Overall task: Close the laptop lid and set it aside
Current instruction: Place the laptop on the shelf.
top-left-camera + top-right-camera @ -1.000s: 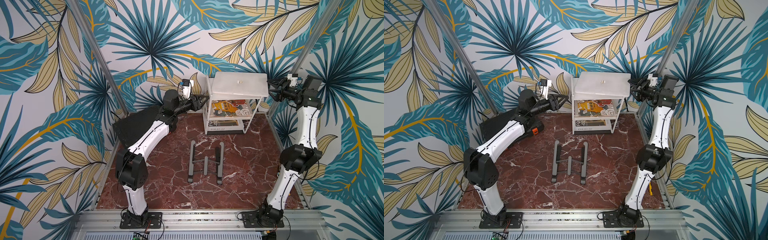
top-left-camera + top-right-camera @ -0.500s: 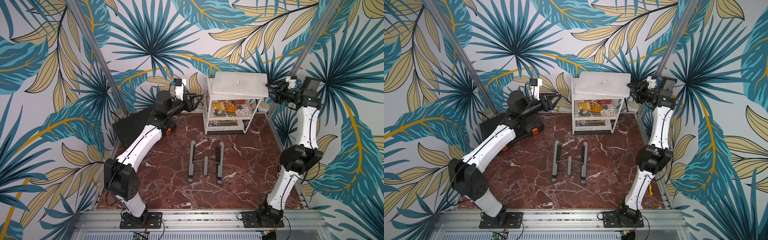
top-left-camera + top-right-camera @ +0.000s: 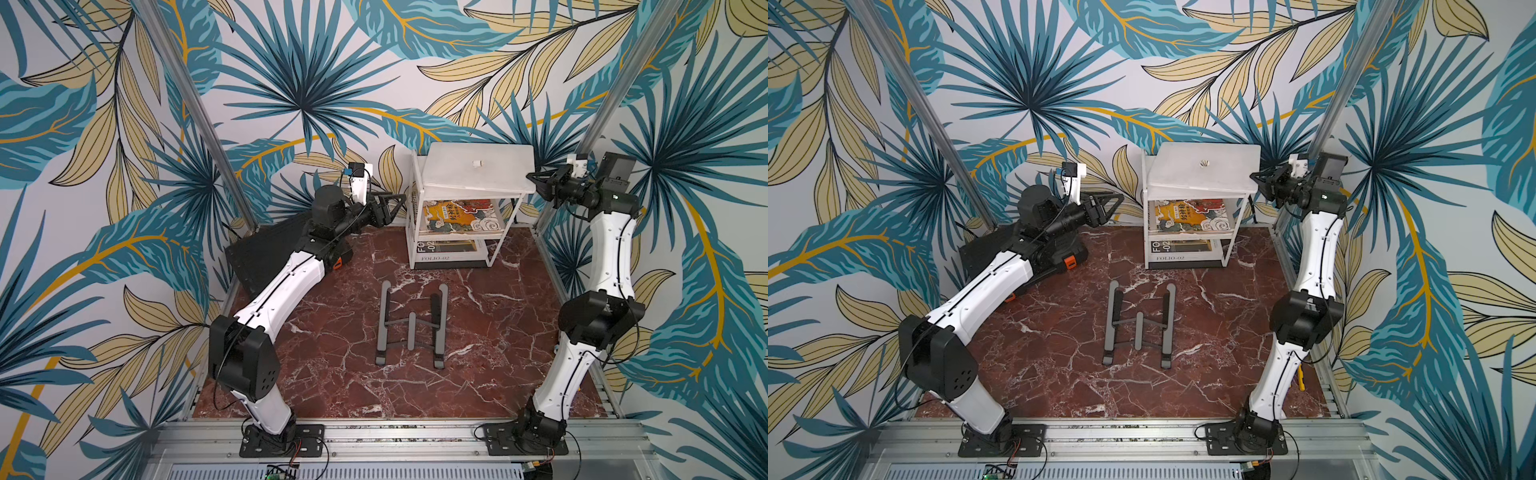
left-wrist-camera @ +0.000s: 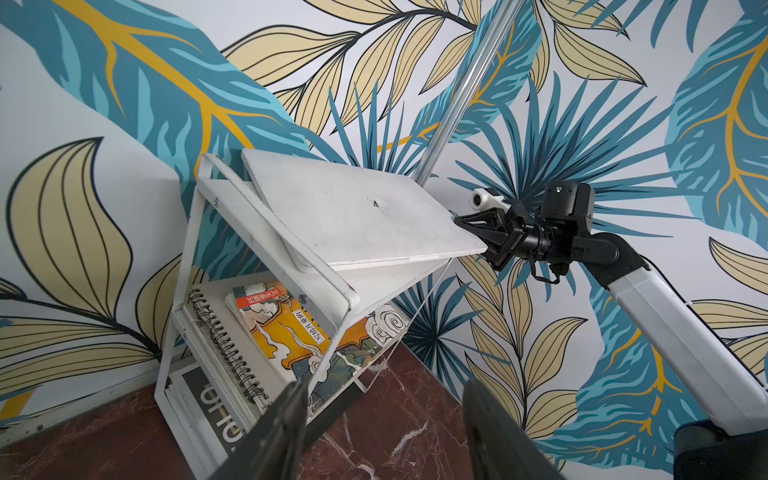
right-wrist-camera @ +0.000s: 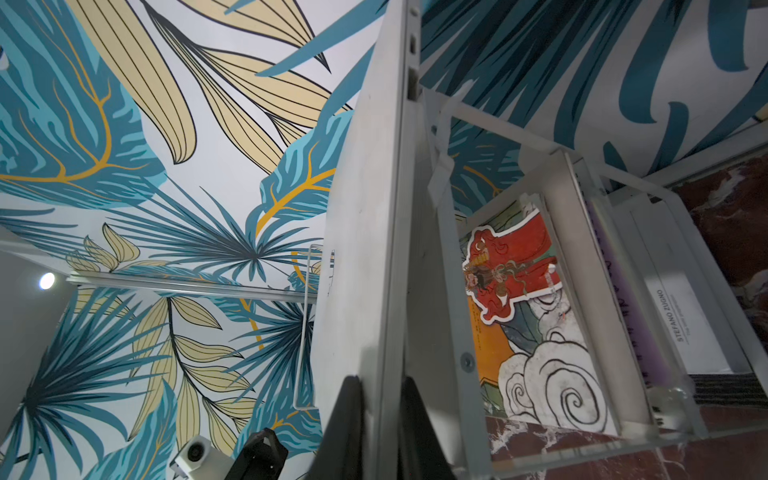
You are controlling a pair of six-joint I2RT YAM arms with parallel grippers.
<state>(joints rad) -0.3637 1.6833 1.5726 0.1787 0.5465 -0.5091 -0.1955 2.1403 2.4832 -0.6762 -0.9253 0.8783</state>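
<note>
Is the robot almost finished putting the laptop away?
Nearly. Done: the laptop is shut and lies on top of the white rack. In hand: the right tool pinches the laptop's edge, while the left tool hangs open beside the rack. Left: letting go, if the rack top is its resting place.

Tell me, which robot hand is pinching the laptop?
The right gripper: its jaws clamp the laptop's edge atop the rack. The left gripper hangs open, touching nothing.
</note>
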